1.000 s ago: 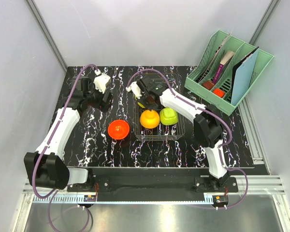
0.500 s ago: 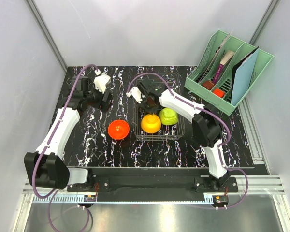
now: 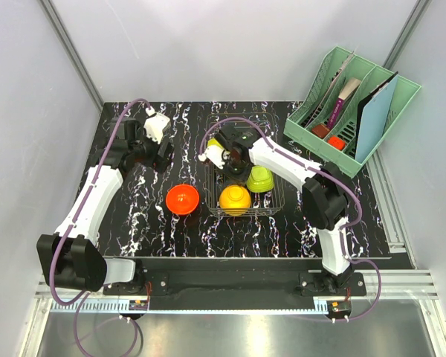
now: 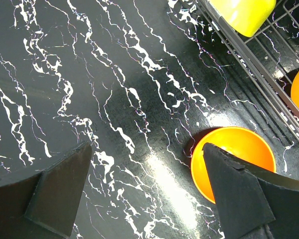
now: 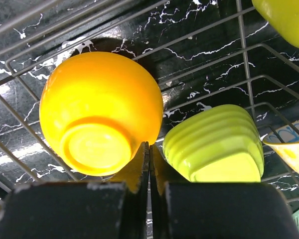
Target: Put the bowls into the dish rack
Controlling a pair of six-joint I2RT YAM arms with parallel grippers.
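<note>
The dish rack (image 3: 279, 199) is a dark wire basket mid-table. In it an orange-yellow bowl (image 3: 235, 198) lies upside down at the near side, with a ribbed lime-green bowl (image 3: 259, 178) behind and to its right. My right gripper (image 3: 233, 167) hangs over the rack, shut and empty; its tips (image 5: 149, 149) point into the gap between the orange-yellow bowl (image 5: 99, 112) and the lime bowl (image 5: 214, 144). A red-orange bowl (image 3: 182, 198) stands upright on the table left of the rack. My left gripper (image 4: 147, 174) is open above the table, its right finger (image 4: 239, 194) overlapping that bowl (image 4: 229, 152).
A mint-green file organiser (image 3: 351, 110) with books stands at the back right. Another yellow bowl (image 4: 241, 15) sits in the rack's far part, near the rack wires (image 4: 259, 64). A patterned yellow piece (image 5: 289, 144) shows at the right edge of the right wrist view.
The orange-yellow bowl has slid toward the near side of the rack while the shut right gripper shifted slightly above it. The left arm has not moved.
</note>
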